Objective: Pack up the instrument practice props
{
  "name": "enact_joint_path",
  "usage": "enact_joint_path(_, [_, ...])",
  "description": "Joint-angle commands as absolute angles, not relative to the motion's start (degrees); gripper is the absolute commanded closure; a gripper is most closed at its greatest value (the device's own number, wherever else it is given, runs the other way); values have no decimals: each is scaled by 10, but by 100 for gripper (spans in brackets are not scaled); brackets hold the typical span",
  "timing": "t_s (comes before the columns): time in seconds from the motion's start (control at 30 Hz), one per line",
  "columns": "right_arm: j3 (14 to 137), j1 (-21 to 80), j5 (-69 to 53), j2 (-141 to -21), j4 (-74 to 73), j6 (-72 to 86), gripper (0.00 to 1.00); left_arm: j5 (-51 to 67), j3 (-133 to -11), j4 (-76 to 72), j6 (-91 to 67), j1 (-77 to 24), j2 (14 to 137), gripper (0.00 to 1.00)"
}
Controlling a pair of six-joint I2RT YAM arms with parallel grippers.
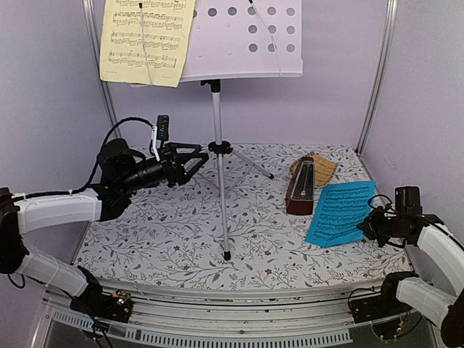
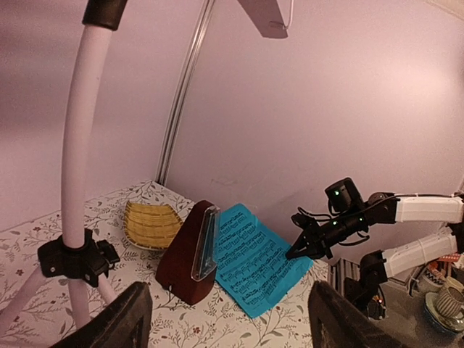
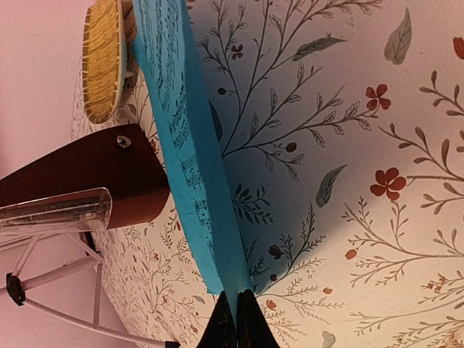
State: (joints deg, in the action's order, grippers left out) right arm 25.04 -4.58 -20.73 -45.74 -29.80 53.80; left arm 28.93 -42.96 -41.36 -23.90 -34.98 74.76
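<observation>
Right gripper first, since it's right up against the lens in the right wrist view: its fingers are pressed together, and the near corner of the blue music sheet looks to be pinched between the tips. That corner seems to be lifted a little, with a shadow thrown on the flowered table; the rest of the sheet is spread out toward the right side of the table. Just beside its left edge, the dark brown metronome is stood upright, and a small woven tray is parked right behind it.

Over on the other side, the left gripper is held up off the table with its jaws spread wide and nothing in them. It's pointed at the silver pole of the music stand, close to the black collar where the tripod legs branch off, but no contact can be made out. The stand is planted mid-table on its tripod. Its white perforated desk is seen at the top of the overhead view, with the cream music sheet rested on its left part and hung over the lower edge.
</observation>
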Motion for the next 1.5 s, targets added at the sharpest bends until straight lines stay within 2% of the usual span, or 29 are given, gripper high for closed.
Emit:
enact_joint_path(0.0, [233, -47, -195, -474, -242, 560, 99, 280, -405, -426, -256, -335, 731, 23])
enact_joint_path(0.1, [231, -47, -176, -477, -229, 551, 98, 288, -376, -456, -297, -324, 729, 23])
enact_joint_path(0.2, [235, -46, -159, -479, -228, 539, 84, 287, -346, -486, -331, -321, 741, 23])
enact_joint_path(0.3, [247, -46, -136, -478, -237, 530, 50, 284, -338, -493, -359, -321, 763, 23])
enact_joint_path(0.33, [254, -46, -124, -477, -245, 527, 35, 281, -341, -495, -372, -321, 771, 23])
enact_joint_path(0.37, [263, -46, -109, -474, -254, 521, 25, 279, -345, -498, -388, -321, 780, 23])
enact_joint_path(0.43, [281, -46, -83, -467, -272, 510, 13, 291, -353, -524, -421, -322, 804, 24])
enact_joint_path(0.5, [301, -46, -56, -454, -290, 499, 7, 301, -367, -544, -440, -326, 834, 24])
enact_joint_path(0.63, [341, -47, 36, -410, -332, 478, 1, 307, -399, -526, -451, -328, 894, 27])
enact_joint_path(0.8, [372, -46, 93, -348, -324, 451, 1, 297, -424, -502, -445, -329, 927, 27])
enact_joint_path(0.9, [373, -47, 65, -332, -280, 425, 1, 297, -442, -490, -440, -331, 948, 28])
enact_joint_path(1.1, [364, -46, -99, -371, -151, 380, 0, 308, -474, -483, -439, -334, 988, 28])
enact_joint_path(1.23, [366, -46, -182, -410, -76, 373, 1, 315, -495, -478, -438, -338, 1014, 36])
enact_joint_path(1.47, [370, -19, -246, -454, -23, 364, 3, 302, -506, -478, -438, -345, 1036, 66])
